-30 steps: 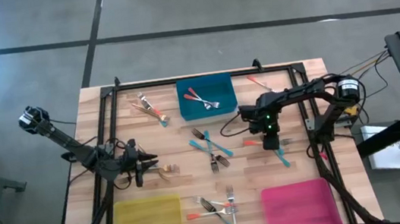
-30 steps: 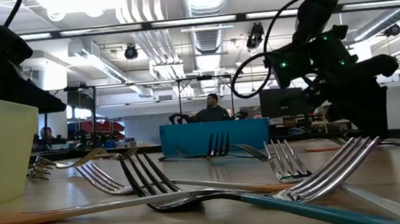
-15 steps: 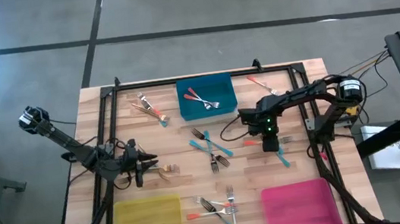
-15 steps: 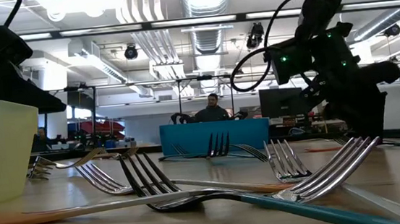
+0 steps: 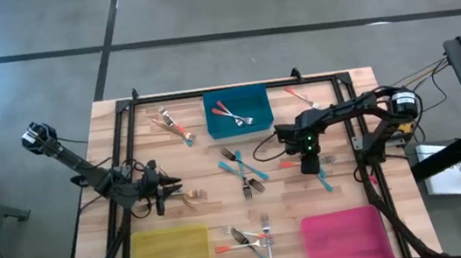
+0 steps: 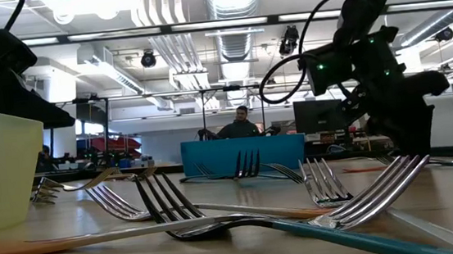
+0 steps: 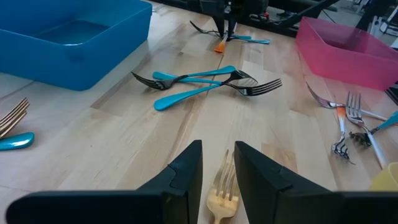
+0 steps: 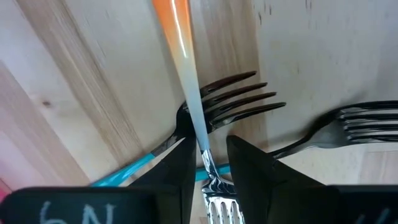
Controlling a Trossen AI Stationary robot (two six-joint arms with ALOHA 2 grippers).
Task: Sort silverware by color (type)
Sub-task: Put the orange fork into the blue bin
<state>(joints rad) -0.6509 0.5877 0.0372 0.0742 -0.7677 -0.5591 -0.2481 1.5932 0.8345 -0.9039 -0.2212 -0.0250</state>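
My left gripper (image 5: 176, 188) sits low at the table's left, part open above a gold fork (image 7: 222, 183). My right gripper (image 5: 308, 167) points down at the table's right, over a small cluster of forks. It is part open around an orange-handled fork (image 8: 180, 37) that lies across the tines of a teal-handled fork (image 8: 233, 99). A third silver fork head (image 8: 367, 124) lies beside them. In the low view the right gripper (image 6: 413, 148) reaches down to the tabletop. The gold fork lies on the table below my left gripper's two fingers. The fingers lie nearly level and point toward the table's right, and the tines point away past the fingertips. My right gripper comes from above, pointing down, with one finger on either side of the orange-handled fork's silver neck (image 8: 200, 134), across the fork. The fork's head (image 8: 214, 208) is between the fingers. The orange handle (image 5: 290, 164) still shows at table level beside the gripper.
A blue bin (image 5: 253, 100) at the far middle holds two orange-handled forks. A yellow bin (image 5: 173, 255) is near left and a pink bin (image 5: 342, 234) near right. More forks lie at the centre (image 5: 243, 170), far left (image 5: 172, 123), far right (image 5: 299, 96) and near middle (image 5: 252, 236).
My right gripper has shifted slightly toward the table's left while staying down at the forks. The silver fork head beside it has moved a little.
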